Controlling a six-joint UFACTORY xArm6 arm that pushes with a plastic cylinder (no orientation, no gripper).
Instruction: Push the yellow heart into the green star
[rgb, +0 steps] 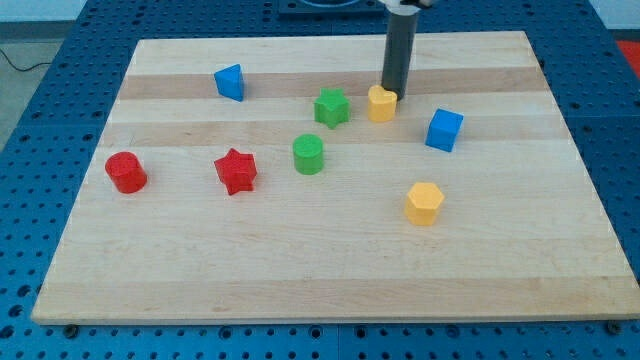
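Observation:
The yellow heart (381, 104) lies on the wooden board in the upper middle of the view. The green star (331, 108) lies just to its left, with a small gap between them. My tip (391, 93) rests at the heart's upper right edge, touching or nearly touching it. The dark rod rises straight up from there to the view's top.
A green cylinder (308, 154) sits below the star. A blue cube (444, 130) is right of the heart. A yellow hexagon (424, 203) is lower right. A red star (236, 171), a red cylinder (127, 172) and a blue triangular block (230, 82) lie to the left.

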